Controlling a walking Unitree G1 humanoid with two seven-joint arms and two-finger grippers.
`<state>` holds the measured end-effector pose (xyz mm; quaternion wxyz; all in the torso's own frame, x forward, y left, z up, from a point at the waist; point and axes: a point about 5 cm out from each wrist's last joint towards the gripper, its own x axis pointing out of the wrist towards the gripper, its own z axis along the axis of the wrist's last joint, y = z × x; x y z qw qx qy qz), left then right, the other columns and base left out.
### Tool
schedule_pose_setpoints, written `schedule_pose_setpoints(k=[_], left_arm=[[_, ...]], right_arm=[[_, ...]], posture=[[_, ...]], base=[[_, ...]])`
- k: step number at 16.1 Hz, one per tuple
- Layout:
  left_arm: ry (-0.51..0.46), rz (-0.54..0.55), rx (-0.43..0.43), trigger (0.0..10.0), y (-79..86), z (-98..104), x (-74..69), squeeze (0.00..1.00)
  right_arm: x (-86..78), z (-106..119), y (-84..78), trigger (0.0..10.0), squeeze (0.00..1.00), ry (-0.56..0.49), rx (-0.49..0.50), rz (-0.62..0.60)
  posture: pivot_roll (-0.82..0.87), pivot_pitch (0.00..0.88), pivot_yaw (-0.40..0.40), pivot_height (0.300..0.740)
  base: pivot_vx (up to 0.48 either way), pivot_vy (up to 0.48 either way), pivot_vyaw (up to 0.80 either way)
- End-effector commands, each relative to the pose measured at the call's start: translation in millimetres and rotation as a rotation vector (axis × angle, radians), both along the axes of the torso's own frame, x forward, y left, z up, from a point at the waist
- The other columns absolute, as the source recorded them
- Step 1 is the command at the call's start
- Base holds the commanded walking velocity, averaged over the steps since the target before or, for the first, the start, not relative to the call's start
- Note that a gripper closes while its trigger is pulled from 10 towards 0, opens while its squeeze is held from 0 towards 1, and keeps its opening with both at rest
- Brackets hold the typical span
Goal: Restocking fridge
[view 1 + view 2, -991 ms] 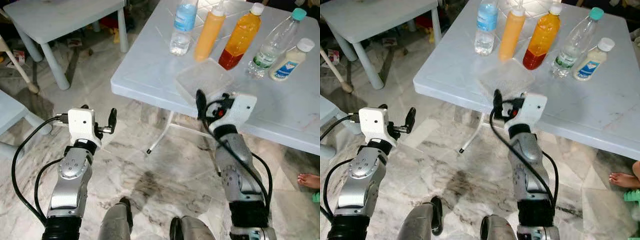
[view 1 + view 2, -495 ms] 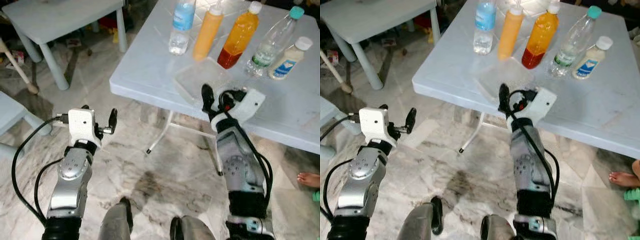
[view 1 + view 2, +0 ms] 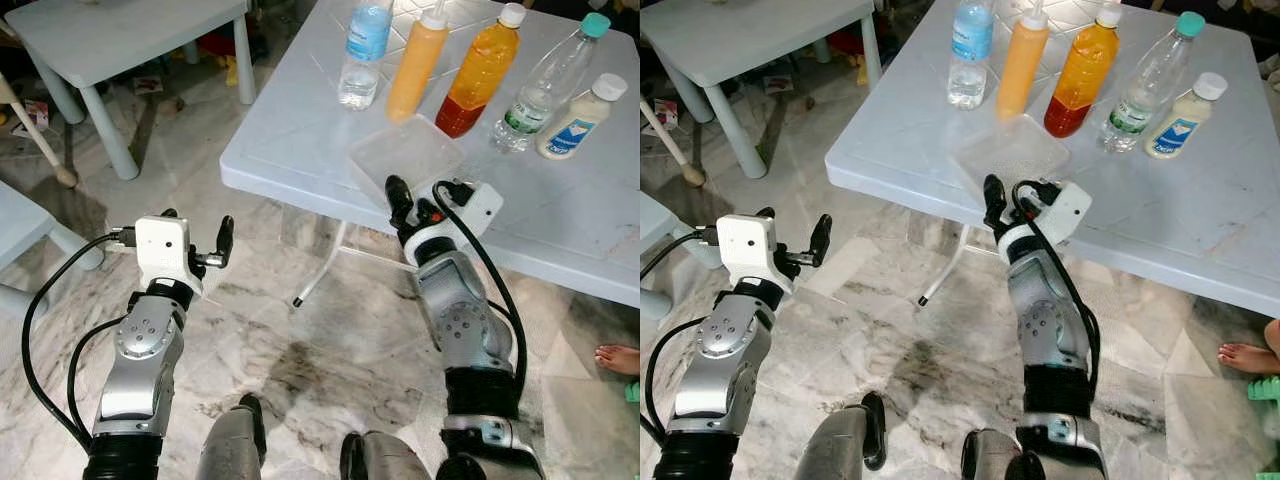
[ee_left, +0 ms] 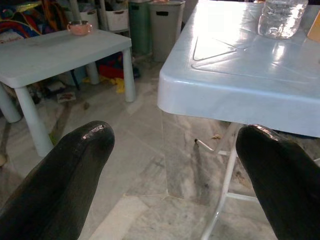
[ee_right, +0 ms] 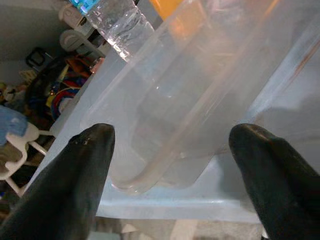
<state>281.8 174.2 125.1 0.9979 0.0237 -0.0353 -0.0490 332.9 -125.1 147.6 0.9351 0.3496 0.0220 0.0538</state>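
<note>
Head views: right gripper (image 3: 415, 195) at the near edge of the white plastic table (image 3: 300, 140), just short of the clear shallow plastic container (image 3: 405, 155). Left gripper (image 3: 222, 240) off the table's corner, empty.
Wrist views: both grippers' fingers (image 5: 87, 165) spread wide, gripping nothing; container lies between the right pair.

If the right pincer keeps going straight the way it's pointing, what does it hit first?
Most likely the clear plastic container at the near edge of the white table. The right pincer is open and aimed at its near wall, one finger to each side. Depth is unclear, so the table's edge may come first.
</note>
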Motion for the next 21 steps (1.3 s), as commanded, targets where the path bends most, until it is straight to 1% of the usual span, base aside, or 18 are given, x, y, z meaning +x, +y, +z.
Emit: schedule_pose_setpoints(k=[1, 2, 3, 5, 6, 8, 9, 10, 13, 18, 21], left_arm=[[0.004, 0.000, 0.006, 10.0, 1.1, -0.2, -2.9, 0.00], [0.004, 0.000, 0.007, 10.0, 1.4, -0.1, -2.8, 0.00], [0.004, 0.002, 0.009, 10.0, 2.3, 0.1, -2.7, 0.00], [0.003, 0.002, 0.009, 10.0, 2.4, 0.4, -2.6, 0.00], [0.003, 0.001, 0.009, 10.0, 2.2, 0.9, -2.7, 0.00], [0.004, -0.002, 0.008, 10.0, 1.8, 1.0, -2.8, 0.00], [0.004, -0.003, 0.008, 10.0, 1.8, 1.0, -2.7, 0.00], [0.004, -0.005, 0.008, 10.0, 1.7, 1.2, -2.3, 0.00], [0.003, -0.008, 0.007, 10.0, 1.0, 1.8, -1.7, 0.00], [0.005, -0.010, 0.004, 10.0, 0.1, 1.8, -1.7, 0.00], [0.004, -0.011, 0.005, 10.0, -0.6, 2.0, -0.9, 0.00]], right_arm=[[3.1, 3.3, -2.9, 0.0, 0.00, -0.018, 0.019, -0.009], [4.9, 4.4, -4.0, 0.0, 0.00, -0.021, 0.023, -0.011], [8.1, 7.0, -9.0, 0.0, 0.00, -0.024, 0.042, -0.033], [9.1, 8.3, -12.6, 0.0, 0.00, -0.027, 0.046, -0.045], [9.3, 8.0, -17.3, 0.0, 0.00, -0.026, 0.048, -0.059], [9.2, 5.3, -26.9, 0.0, 0.00, -0.011, 0.060, -0.096], [9.3, 4.8, -28.2, 0.0, 0.00, -0.007, 0.063, -0.100], [8.1, 2.1, -36.2, 0.0, 0.00, 0.008, 0.068, -0.125], [4.9, -1.4, -47.4, 0.0, 0.00, 0.036, 0.075, -0.167], [3.0, -5.1, -64.0, 0.0, 0.00, 0.066, 0.067, -0.208], [4.2, 2.0, -73.5, 0.0, 0.00, 0.048, 0.040, -0.221]], posture=[[0.06, 0.178, -0.022, 0.740], [0.06, 0.178, -0.022, 0.740], [0.06, 0.178, -0.020, 0.740], [0.06, 0.179, -0.019, 0.740], [0.06, 0.179, -0.017, 0.740], [0.06, 0.179, -0.013, 0.740], [0.06, 0.179, -0.013, 0.740], [0.06, 0.179, -0.012, 0.740], [0.06, 0.180, -0.010, 0.740], [0.05, 0.182, -0.009, 0.740], [0.05, 0.178, -0.008, 0.740]], base=[[0.000, 0.000, 0.00], [0.000, 0.000, 0.00], [0.000, 0.000, 0.00], [0.000, 0.000, 0.00], [0.000, 0.000, 0.00], [0.000, 0.000, 0.00], [0.000, 0.000, 0.00], [0.000, 0.000, 0.00], [0.000, 0.000, 0.00], [0.000, 0.000, 0.00], [0.000, 0.000, 0.00]])
